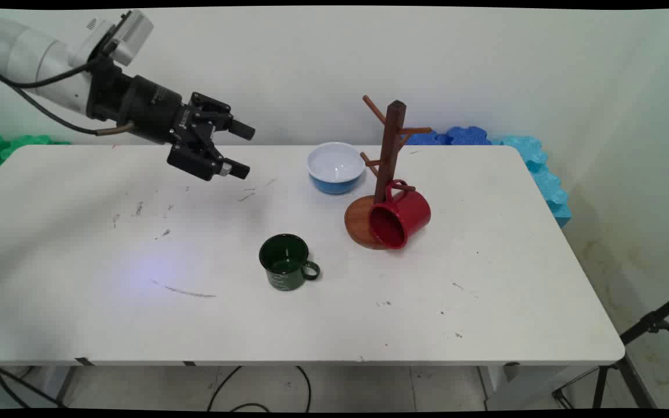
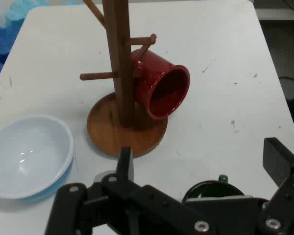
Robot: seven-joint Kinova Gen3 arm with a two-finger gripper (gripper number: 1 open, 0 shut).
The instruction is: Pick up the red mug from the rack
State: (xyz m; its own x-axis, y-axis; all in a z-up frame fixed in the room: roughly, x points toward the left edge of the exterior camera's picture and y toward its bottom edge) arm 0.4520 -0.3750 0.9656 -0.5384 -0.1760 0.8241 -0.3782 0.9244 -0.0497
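Red mug (image 1: 401, 216) hangs on wooden rack (image 1: 389, 152), mouth tilted down-forward | claw (image 1: 240, 150) apart, holding nothing

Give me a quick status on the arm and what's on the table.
Pincer open, empty, raised above table's far left. Red mug hangs on wooden mug tree. Green mug and blue bowl stand apart.

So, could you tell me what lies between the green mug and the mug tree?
Nothing: in the main view, only bare table separates the green mug from the mug tree with its red mug.
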